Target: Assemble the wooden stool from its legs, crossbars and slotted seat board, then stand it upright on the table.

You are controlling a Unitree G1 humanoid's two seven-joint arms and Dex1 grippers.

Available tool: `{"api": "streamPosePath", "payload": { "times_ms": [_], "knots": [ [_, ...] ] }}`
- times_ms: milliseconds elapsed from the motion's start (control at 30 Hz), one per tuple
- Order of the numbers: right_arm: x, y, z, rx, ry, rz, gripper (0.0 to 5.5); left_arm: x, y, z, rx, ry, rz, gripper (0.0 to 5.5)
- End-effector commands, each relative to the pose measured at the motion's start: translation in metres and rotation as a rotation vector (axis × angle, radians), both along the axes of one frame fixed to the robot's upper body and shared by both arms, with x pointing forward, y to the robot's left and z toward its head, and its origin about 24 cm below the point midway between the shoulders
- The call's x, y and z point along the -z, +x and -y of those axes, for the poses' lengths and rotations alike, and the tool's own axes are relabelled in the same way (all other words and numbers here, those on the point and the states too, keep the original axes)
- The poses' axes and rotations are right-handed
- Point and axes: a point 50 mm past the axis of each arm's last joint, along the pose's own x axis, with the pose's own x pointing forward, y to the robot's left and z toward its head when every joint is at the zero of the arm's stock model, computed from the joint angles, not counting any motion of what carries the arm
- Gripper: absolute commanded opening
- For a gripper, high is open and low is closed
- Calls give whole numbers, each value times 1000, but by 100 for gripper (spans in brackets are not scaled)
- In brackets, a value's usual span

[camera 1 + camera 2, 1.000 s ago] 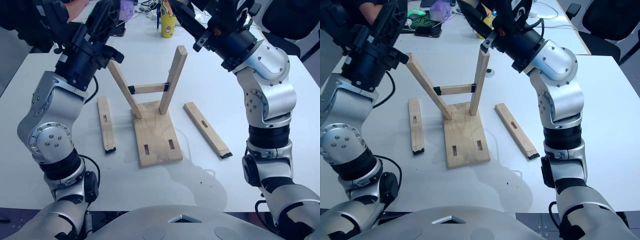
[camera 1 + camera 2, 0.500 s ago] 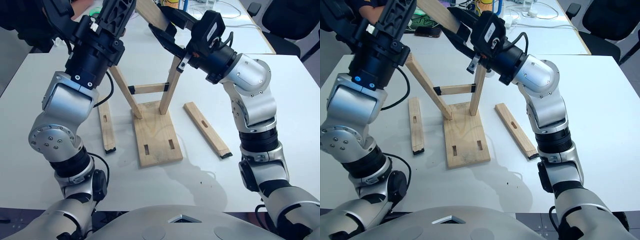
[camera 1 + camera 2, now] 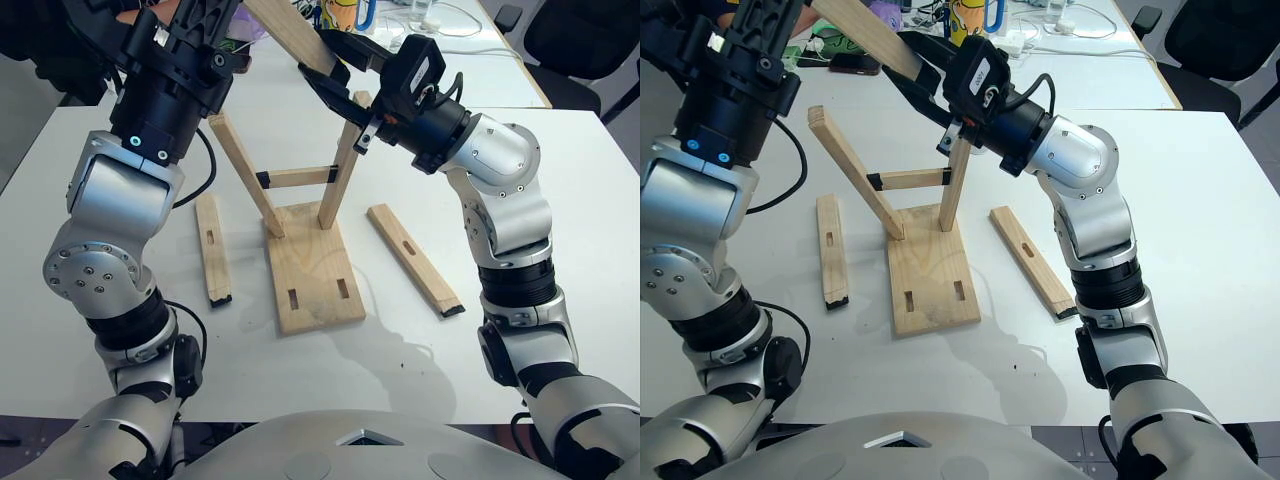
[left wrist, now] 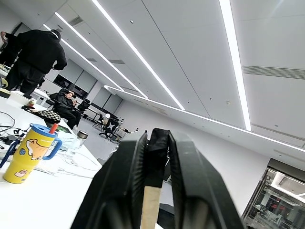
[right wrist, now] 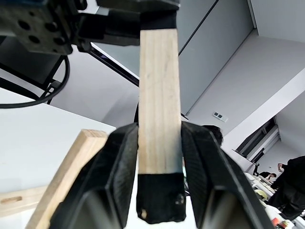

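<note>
Our left gripper [image 4: 157, 137] pinches one end of a raised crossbar [image 3: 865, 32]; our right gripper [image 5: 159, 143] clamps its black-tipped other end. On the counter [image 3: 560, 200] below, a loose piece [image 3: 210, 248] lies left of the seat board [image 3: 310, 275], which carries two standing legs [image 3: 244, 165]. Next, we judge, this crossbar goes into a loose piece's slot.

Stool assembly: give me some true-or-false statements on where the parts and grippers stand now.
Two upright legs stand in the seat board. True.
A crossbar lies loose on the table. False: one joins the two legs, the other is held, off the table.
The left gripper and right gripper both clamp one wooden bar held above the table. True.
Three slotted pieces lie loose on the table. False: two, one either side of the seat board.
</note>
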Motion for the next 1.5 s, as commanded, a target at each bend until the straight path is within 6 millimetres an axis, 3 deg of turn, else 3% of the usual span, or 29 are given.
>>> {"api": "streamPosePath", "payload": {
  "times_ms": [33, 267, 300, 400, 467, 633, 733, 767, 867, 933, 1000, 1033, 1133, 1200, 1367, 1500],
  "knots": [
    [-3, -1, 1, -9, 14, -9, 133, 4, 0, 1, 6, 13, -18, 57],
    [-6, -1, 2, -31, 53, -53, 133, 4, 3, -6, -23, 22, -19, 52],
    [-7, -1, 3, -35, 59, -59, 169, 4, 4, -7, -29, 24, -19, 51],
    [-13, -1, 5, -54, 83, -70, 212, 5, 6, -13, -54, 30, -20, 41],
    [-20, 0, 8, -78, 126, -99, 218, 2, 6, -20, -83, 23, -10, 41],
    [-46, 12, 29, -92, 367, -235, 218, -10, 1, -50, -181, -62, 37, 41],
    [-52, 29, 43, 27, 483, -280, 218, -11, -1, -71, -258, -116, 40, 41],
    [-49, 40, 51, 146, 505, -291, 218, -10, -2, -82, -302, -137, 41, 41],
    [-9, 72, 99, 676, 453, -282, 171, 18, -16, -128, -531, -106, -49, 41],
    [19, 76, 116, 829, 445, -319, 141, 44, -23, -143, -650, -5, -139, 41],
    [32, 77, 122, 889, 448, -337, 108, 57, -27, -149, -702, 48, -179, 41],
    [34, 77, 122, 899, 448, -334, 95, 59, -28, -150, -710, 58, -182, 41],
    [88, 57, 127, 973, 385, -397, 44, 109, -25, -138, -753, 199, -351, 41],
    [113, 43, 120, 963, 355, -440, 10, 127, -23, -125, -737, 230, -398, 41],
    [140, 18, 105, 933, 301, -456, 0, 149, -22, -110, -747, 248, -484, 41],
    [145, 8, 98, 915, 275, -442, 0, 157, -23, -107, -770, 280, -534, 41]
  ]
}}
